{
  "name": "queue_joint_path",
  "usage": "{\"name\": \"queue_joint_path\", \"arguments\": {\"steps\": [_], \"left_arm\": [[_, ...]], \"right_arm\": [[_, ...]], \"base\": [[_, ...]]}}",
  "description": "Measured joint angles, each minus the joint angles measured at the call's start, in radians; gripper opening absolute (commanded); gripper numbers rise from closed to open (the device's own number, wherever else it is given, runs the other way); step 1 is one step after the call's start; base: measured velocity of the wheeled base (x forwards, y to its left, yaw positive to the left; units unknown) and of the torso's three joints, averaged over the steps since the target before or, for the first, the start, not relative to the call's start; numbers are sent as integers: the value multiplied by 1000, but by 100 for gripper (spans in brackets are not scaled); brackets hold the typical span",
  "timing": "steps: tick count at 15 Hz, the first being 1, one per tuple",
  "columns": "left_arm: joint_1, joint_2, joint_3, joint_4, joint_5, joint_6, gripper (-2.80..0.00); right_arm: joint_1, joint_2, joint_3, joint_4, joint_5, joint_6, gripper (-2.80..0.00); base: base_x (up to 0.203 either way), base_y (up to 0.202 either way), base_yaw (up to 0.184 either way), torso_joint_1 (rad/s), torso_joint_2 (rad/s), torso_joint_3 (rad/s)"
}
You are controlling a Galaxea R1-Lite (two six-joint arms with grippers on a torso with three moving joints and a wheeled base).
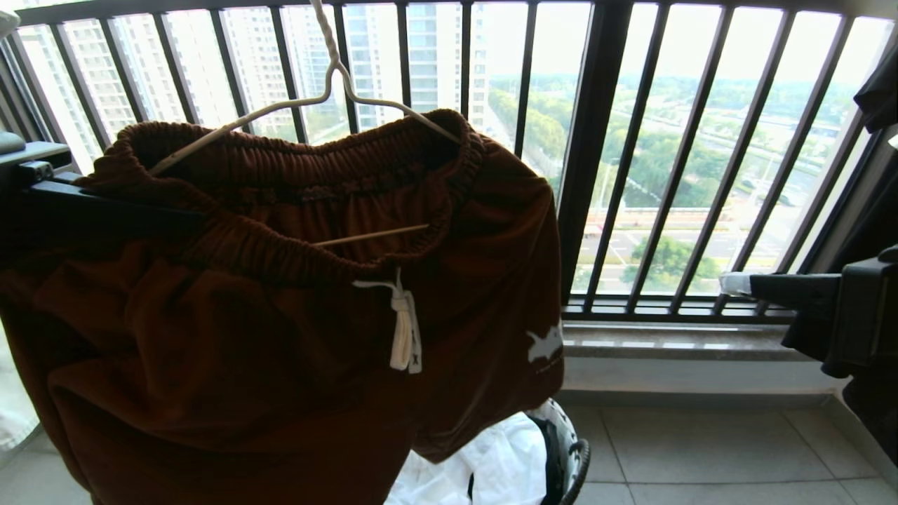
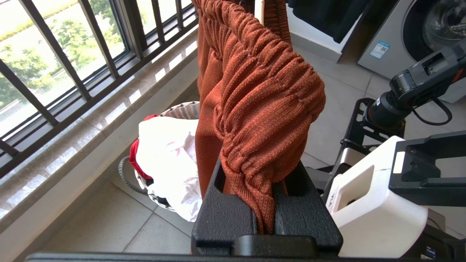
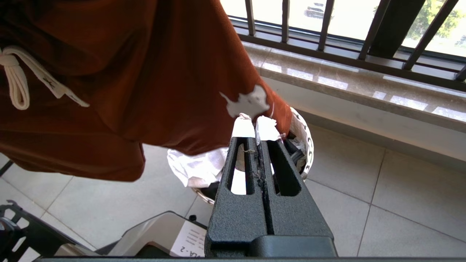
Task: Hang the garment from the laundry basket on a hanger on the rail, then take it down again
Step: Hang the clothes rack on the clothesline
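The shorts (image 1: pixel 280 308) hang in front of me on the thin cream-white hanger (image 1: pixel 330 91), whose two arms slip inside the gathered elastic waistband and whose lower bar shows through the open waist. They are rust-brown with a ribbed, bunched waistband, a knotted white drawstring (image 1: pixel 405 330) dangling at the front, and a small white animal print (image 1: pixel 544 344) near the hem of one leg. My left claw (image 2: pixel 264 203) is clamped on a fold of the waistband, with the fabric pinched between its black fingers. My right claw (image 3: pixel 255 129) is pressed together with nothing in it, its white-tipped fingers just beside the printed hem. Below the shorts, on the tiled floor, stands the laundry basket (image 3: pixel 305 142) with a white cloth (image 3: pixel 198 165) spilling over its rim, and the black balustrade (image 1: pixel 596 154) stands behind.
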Motion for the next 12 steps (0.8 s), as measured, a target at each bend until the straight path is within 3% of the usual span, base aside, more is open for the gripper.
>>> {"name": "queue_joint_path", "arguments": {"steps": [4, 7, 12], "left_arm": [[-1, -57, 64, 2, -62, -3, -280], [-17, -104, 101, 3, -82, -4, -280], [-25, -167, 158, -2, -82, -2, -280]], "right_arm": [[1, -61, 60, 1, -1, 0, -280], [1, -91, 84, 1, -1, -4, -280], [1, -116, 86, -2, -1, -5, -280]], "base": [[0, 0, 0, 1, -62, -56], [0, 0, 0, 39, -218, -308], [0, 0, 0, 100, -518, -341]]}}
